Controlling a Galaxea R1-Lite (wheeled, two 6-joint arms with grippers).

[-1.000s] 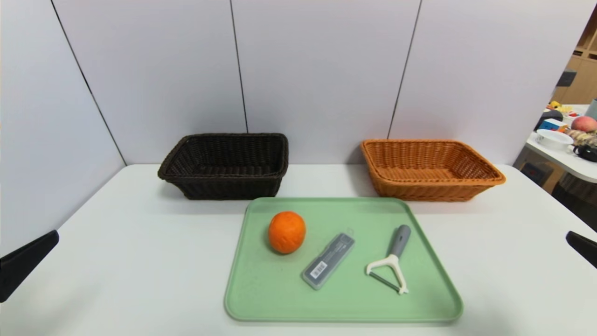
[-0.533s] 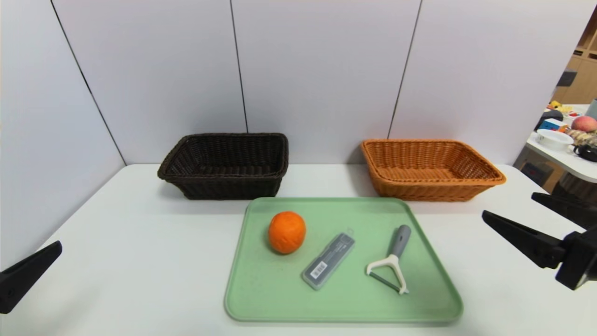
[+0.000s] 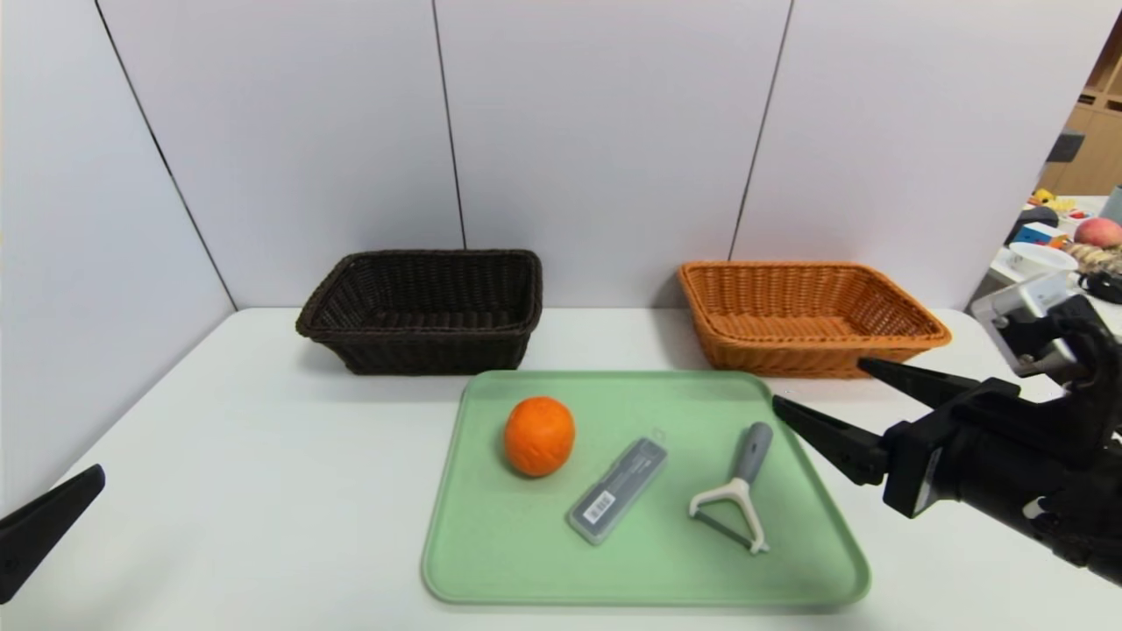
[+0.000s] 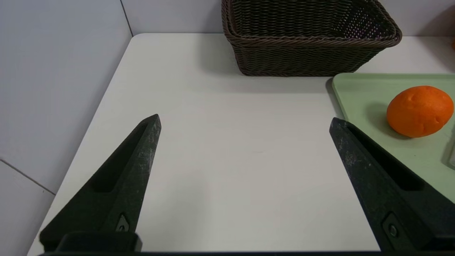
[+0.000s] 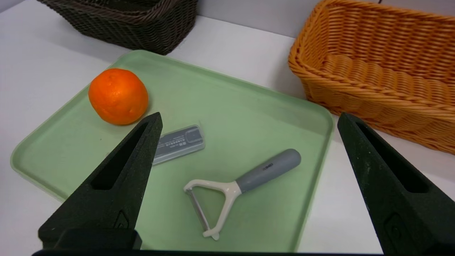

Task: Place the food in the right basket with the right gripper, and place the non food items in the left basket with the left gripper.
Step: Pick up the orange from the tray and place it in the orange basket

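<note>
Right gripper (image 3: 820, 399), jaws apart, has swung in from frame right toward green plastic tray (image 3: 491, 561); grey-handled peeler likely next. Left gripper (image 4: 245, 122) parked lower left, open.

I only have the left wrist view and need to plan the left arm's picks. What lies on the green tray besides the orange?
Observer: A peeler with a grey handle and white head lies on the right part of the tray.
Operator: Anything between it and the orange?
Observer: Yes, a slim translucent grey case with a barcode label lies there. It touches neither the peeler nor the orange.
Operator: Where is the right gripper?
Observer: The right gripper is open by the tray's right edge, with its fingers pointing toward the tray.
</note>
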